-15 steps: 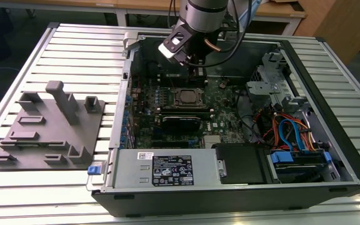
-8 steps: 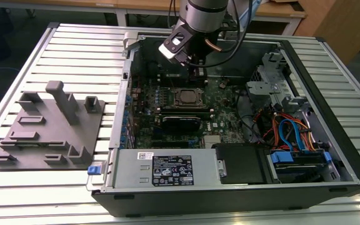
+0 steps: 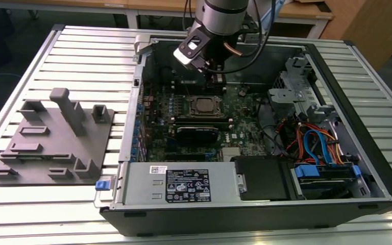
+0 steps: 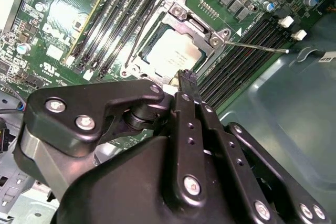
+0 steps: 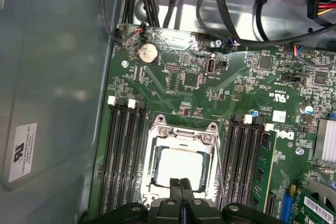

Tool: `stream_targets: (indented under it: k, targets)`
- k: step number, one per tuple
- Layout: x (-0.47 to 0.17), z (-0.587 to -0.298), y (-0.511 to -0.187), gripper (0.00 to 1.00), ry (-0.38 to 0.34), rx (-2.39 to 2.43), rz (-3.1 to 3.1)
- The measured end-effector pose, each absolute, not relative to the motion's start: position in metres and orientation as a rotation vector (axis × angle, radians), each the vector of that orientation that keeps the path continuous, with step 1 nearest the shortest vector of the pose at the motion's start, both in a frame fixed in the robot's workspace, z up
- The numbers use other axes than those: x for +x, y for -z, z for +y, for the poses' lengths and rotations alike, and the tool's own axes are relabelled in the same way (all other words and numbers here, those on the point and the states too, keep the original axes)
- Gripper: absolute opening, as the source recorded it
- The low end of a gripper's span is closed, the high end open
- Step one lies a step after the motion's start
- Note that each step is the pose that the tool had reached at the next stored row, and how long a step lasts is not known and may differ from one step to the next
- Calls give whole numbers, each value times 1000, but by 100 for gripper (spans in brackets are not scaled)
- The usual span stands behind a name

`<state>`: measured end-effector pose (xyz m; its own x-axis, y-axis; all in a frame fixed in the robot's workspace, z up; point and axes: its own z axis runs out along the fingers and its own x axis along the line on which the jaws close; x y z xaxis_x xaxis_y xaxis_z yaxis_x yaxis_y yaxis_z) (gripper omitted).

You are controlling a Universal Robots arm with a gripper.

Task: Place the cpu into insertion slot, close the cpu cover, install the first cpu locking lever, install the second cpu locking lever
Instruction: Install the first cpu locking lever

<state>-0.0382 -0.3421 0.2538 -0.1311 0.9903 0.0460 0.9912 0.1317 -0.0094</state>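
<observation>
**Item: open computer case [image 3: 385,173] on a slatted metal table [image 3: 67,51]**

**Task parts**
- One cpu [image 5: 181,165], seated flat in the insertion slot [image 3: 190,106] on the green motherboard [image 5: 173,82].
- One cpu cover [image 5: 181,136], lying down over the chip. The pale metal top shows through its window.
- Two thin locking levers:
  - The first lever [image 4: 257,47] juts from a socket corner out across the memory slots.
  - The second lever [image 4: 133,43] runs along the opposite side of the socket. Whether it is latched cannot be told.

**Gripper**
- One gripper [image 5: 182,183], fingers pressed together and holding nothing.
- In both wrist views its tips sit at the near edge of the chip. Contact cannot be told.
- In the exterior view it hangs inside the case, close to the far wall.

**Edges and room**
- Two banks of long memory slots [image 5: 126,150] flank the socket closely, one on each side.
- A bare grey chassis wall [image 5: 52,77] rises beyond one bank.
- Black cables [image 5: 231,19] cross above the board's far edge.

**Other contents**
- One coin cell [image 5: 147,53].
- One black card [image 3: 196,134], just beside the socket.
- One grey power-supply box [image 3: 175,186] at the case's near edge.
- One grey moulded fixture [image 3: 53,138] on the table at the exterior view's left, close beside the case.
</observation>
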Motion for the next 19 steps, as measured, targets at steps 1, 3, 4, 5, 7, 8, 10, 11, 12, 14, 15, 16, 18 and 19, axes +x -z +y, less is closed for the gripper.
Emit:
stream_targets:
  k: [1, 3, 4, 5, 7, 8, 10, 11, 12, 14, 15, 16, 18, 19]
  targets:
    - [-38, -342, -254, 11, 36, -2039, -2335]
    - [-38, -342, -254, 11, 36, -2032, -2342]
    - [-38, -342, -254, 11, 36, -2028, -2345]
    - [-38, -342, -254, 11, 36, -2025, -2348]
    - [-38, -342, -254, 11, 35, -2018, -2354]
    - [-38, -342, -254, 11, 35, -2014, -2357]
    - [-38, -342, -254, 11, 35, -2007, -2363]
    - [-38, -342, -254, 11, 35, -2004, -2366]
    - [-38, -342, -254, 11, 35, -2000, -2368]
    - [-38, -342, -254, 11, 35, -1994, -2374]
    - [-38, -342, -254, 11, 35, -1991, -2377]
    - [-38, -342, -254, 11, 35, -1987, -2379]
    - [-38, -342, -254, 11, 34, -1981, -2385]
    - [-38, -342, -254, 11, 34, -1977, -2388]
